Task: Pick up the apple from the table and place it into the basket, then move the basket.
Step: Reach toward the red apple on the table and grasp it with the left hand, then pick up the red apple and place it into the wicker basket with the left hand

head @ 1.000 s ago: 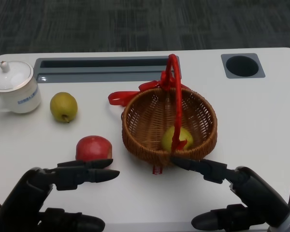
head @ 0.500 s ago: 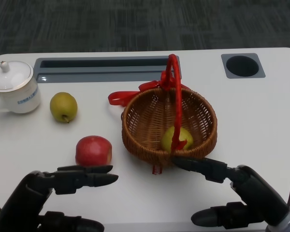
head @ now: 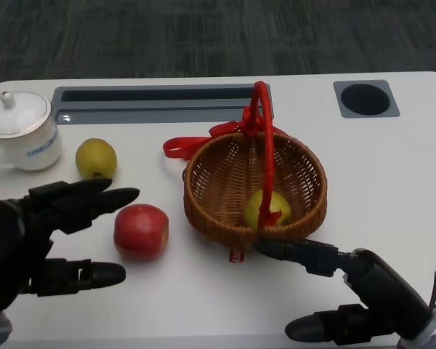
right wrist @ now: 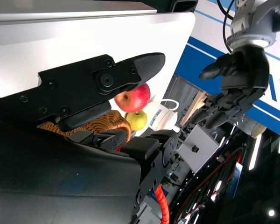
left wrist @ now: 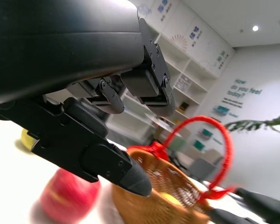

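White table [head: 392,167] with a long grey slot along the back edge and a round black cup-hole at the back right corner. Sitting on it: a white lidded teapot [head: 20,131] at the far left, a yellow-green pear [head: 96,158] just beside it, and a red apple [head: 140,231] nearer the front. The wicker basket [head: 225,174] with the red handle stands mid-table, right beside the apple, its red ribbon [head: 183,147] trailing on the tabletop behind it.

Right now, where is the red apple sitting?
In the head view the red apple sits on the white table, just left of the wicker basket, just beyond the spread fingers of the left hand, untouched.
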Available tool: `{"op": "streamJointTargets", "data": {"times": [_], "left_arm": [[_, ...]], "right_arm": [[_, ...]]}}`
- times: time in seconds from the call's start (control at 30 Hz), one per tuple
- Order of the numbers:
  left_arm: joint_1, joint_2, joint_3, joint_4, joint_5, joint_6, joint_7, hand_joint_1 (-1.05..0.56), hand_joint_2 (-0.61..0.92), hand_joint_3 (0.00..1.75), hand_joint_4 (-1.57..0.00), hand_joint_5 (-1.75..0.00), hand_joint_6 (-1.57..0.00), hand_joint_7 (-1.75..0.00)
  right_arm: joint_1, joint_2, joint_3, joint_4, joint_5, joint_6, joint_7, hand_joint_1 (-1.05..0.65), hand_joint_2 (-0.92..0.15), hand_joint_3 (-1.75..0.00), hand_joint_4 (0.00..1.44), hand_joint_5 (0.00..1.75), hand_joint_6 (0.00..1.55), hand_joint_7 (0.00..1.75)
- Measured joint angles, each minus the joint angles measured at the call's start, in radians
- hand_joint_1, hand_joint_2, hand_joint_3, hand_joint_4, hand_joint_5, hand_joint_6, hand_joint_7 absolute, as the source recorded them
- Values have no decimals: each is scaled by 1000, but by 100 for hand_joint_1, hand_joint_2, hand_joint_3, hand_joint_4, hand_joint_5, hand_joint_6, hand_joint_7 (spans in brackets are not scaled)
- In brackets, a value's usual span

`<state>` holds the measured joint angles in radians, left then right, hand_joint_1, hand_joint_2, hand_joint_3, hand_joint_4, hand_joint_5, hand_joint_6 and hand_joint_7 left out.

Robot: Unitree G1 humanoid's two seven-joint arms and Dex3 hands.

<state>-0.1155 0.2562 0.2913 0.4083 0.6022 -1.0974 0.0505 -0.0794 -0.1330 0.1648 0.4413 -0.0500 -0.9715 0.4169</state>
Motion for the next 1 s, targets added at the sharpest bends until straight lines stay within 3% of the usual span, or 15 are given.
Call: {"op": "streamJointTargets", "data": {"times": [0.13, 0.4, 0.7, 1.0], "left_arm": [[-79, 67, -69, 114, 157, 73, 187, -78, 70, 1, -63, 0, -58, 0], [-267, 135, -325, 418, 259, 203, 377, -78, 73, 1, -57, 0, -49, 0], [-425, 102, -546, 684, 260, 294, 465, -76, 70, 0, -55, -1, -45, -1], [-523, 26, -653, 820, 225, 414, 468, -69, 67, 0, -55, -1, -49, -1]], "right_arm": [[-1, 0, 2, 2, 3, 0, 0, -66, -88, 0, 47, 0, 56, 0], [1, 1, 7, -2, 7, 3, -4, -65, -88, 0, 48, 0, 56, 0], [9, 0, 7, -10, 8, 4, -14, -65, -88, 0, 49, 0, 57, 0], [18, 0, 12, -16, 17, 7, -14, -64, -88, 0, 49, 0, 58, 0]]}}
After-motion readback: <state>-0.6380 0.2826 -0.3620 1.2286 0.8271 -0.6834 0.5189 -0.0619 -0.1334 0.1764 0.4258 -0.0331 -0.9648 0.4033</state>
